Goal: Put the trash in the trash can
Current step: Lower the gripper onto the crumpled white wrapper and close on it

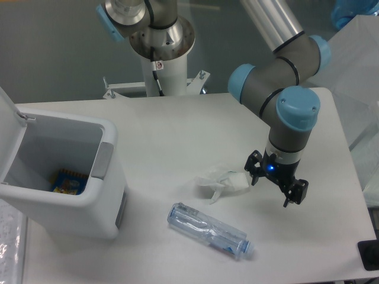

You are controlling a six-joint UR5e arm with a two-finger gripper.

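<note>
Fixed camera view of a white table (177,136) with a single arm (284,89) reaching in from the upper right. The crumpled white wad (220,181) lies near the middle of the table; it is a small, irregular piece of thin paper or plastic with several pointed folds sticking out, pale against the tabletop and casting a faint shadow. Its right end lies just beside the gripper (277,184), whose two dark fingers stand spread apart, one near the wad and one farther right, with a small blue light glowing on the gripper body; the fingers enclose nothing, though whether the nearer finger touches the wad cannot be told. In front of the wad, closer to the lower edge of the view, lies the crushed plastic bottle (207,231), on its side and angled from upper left to lower right; it is clear with a bluish tint, dented along its length, and has a pale blue cap at its right end. The trash can (106,195) stands at the left of the table, well apart from both items: a white rectangular bin with a grey panel on its front rim, its lid (9,136) swung up, and a blue and yellow packet (66,183) visible at its bottom.
</note>
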